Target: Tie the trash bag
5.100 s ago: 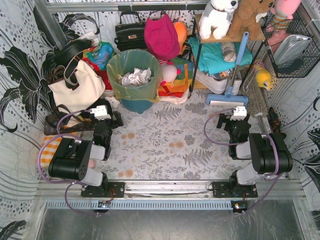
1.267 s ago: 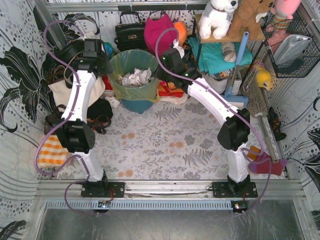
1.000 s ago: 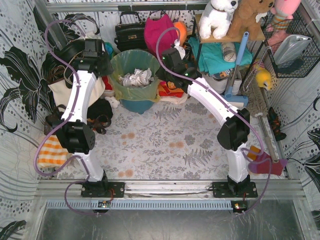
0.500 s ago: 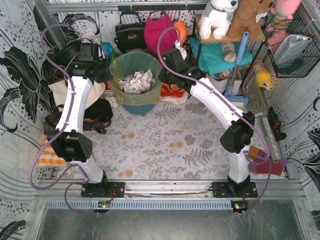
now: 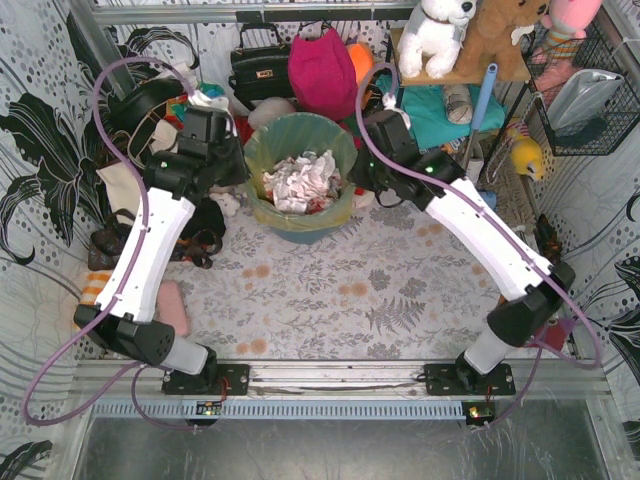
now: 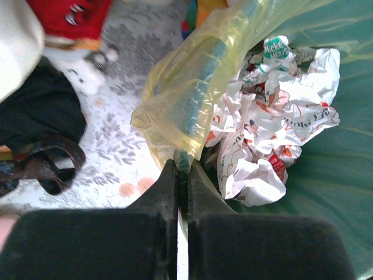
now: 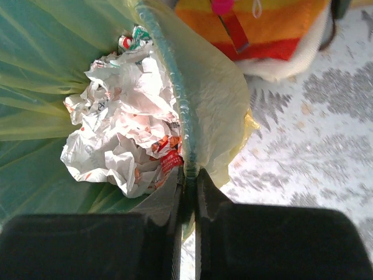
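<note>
The trash bag [image 5: 300, 135] is a thin yellow-green liner in a teal bin [image 5: 300, 232], with crumpled white paper [image 5: 300, 180] inside. My left gripper [image 5: 245, 165] is at the left rim. In the left wrist view the left gripper [image 6: 182, 166] is shut on the trash bag [image 6: 175, 105] where it folds over the bin's rim, beside the paper [image 6: 274, 111]. My right gripper [image 5: 358, 180] is at the right rim. In the right wrist view the right gripper [image 7: 189, 172] is shut on the trash bag [image 7: 215, 105] over the rim, next to the paper [image 7: 128, 116].
Behind the bin are a black handbag [image 5: 258, 68] and a pink bag [image 5: 322, 70]. A cream tote [image 5: 115, 180] and dark shoes [image 5: 110, 245] lie left. A shelf with plush toys [image 5: 440, 30], a blue mop [image 5: 480, 100] and a wire basket [image 5: 585, 90] stand right.
The bin with the bag has shifted toward the near side and to the right, carried along by both grippers at its rim. Both arms have moved the same way with it.
</note>
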### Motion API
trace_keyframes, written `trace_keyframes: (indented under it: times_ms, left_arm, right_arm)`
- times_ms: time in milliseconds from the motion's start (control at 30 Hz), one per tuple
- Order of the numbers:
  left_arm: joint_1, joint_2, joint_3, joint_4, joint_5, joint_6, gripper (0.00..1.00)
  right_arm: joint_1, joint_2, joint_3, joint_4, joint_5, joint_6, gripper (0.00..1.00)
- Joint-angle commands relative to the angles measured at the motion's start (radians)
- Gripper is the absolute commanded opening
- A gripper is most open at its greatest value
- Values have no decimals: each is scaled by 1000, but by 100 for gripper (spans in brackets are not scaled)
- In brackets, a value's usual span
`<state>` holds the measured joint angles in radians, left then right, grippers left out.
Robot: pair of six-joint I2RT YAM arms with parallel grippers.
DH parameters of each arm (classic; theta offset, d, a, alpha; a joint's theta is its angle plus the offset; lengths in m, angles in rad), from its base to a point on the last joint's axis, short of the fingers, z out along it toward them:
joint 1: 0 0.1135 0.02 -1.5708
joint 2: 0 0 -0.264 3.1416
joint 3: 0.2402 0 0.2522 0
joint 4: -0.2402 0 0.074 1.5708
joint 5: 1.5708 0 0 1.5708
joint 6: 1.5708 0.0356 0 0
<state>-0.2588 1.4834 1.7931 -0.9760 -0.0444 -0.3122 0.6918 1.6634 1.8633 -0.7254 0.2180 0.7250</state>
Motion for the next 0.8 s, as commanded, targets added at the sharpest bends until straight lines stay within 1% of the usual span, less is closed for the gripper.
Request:
trace_keyframes:
  times_ms: [0,100,200,367,467,600,767]
  left_arm:
    - [-123,-92,-67,14,34,-28,0]
    - [-185,-145,-120,21,25,-71,0]
    - [-226,-198,-172,41,31,-114,0]
    - [-252,-290,-284,86,110,-170,0]
    - [-277,-338,-346,97,157,-205,0]
    - [-299,-393,-407,126,267,-253,0]
    - [-323,-419,-378,43,330,-263,0]
  right_arm:
    - [16,-140,-89,-33,-24,-53,0]
    - [17,-227,-151,-63,-27,-40,0]
    - [17,-304,-225,-68,-81,-33,0]
    - [17,-417,-355,-94,-136,5,0]
    - [17,-461,-379,-142,-146,14,0]
    - [16,-507,-385,-224,-143,26,0]
    - [17,-546,-364,-301,-192,34,0]
